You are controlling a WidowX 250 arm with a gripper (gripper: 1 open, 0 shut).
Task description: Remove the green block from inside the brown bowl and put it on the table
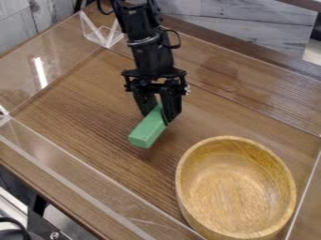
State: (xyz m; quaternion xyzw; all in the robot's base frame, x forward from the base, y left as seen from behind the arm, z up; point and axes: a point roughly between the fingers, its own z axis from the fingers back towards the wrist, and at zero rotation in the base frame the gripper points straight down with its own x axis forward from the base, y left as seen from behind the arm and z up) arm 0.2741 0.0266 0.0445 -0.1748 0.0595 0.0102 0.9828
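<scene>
The green block (146, 131) hangs tilted over the table (88, 103), its upper end pinched between the black fingers of my gripper (158, 113), its lower end at or just above the wood. My gripper is shut on that block, pointing straight down from the black arm. The brown bowl (237, 188) sits at the front right, to the right of the block and apart from it. Nothing lies inside the bowl.
Clear acrylic walls (75, 178) edge the tabletop along the front and left. A clear plastic piece (100, 33) lies at the back behind the arm. A white object (313, 52) shows at the far right edge.
</scene>
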